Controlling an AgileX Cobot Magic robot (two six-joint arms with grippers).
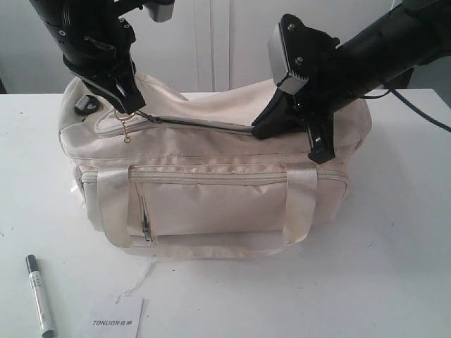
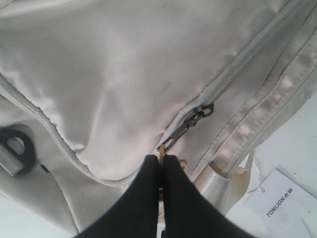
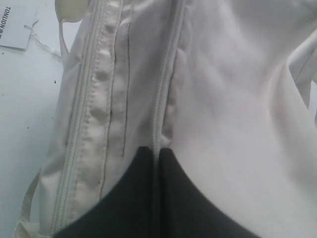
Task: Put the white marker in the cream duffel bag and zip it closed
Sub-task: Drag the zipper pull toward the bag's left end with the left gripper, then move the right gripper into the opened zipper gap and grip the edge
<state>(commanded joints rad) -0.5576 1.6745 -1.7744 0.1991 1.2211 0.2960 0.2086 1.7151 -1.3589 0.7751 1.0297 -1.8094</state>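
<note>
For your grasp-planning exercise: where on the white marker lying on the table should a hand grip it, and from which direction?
Grip the white marker around the middle of its barrel, coming straight down from above with fingers across its width. It lies flat on the table, apart from the TONLION card, with both long sides free.

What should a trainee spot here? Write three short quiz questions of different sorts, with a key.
1. True or false: the white marker is inside the cream duffel bag.
2. The left tool is pinching: A) a strap, B) the gold chain pull, C) the front pocket zip.
3. Fill in: the card beside the marker reads ____.

Key: 1 false, it lies on the table in front of the bag; 2 B; 3 TONLION.
</note>
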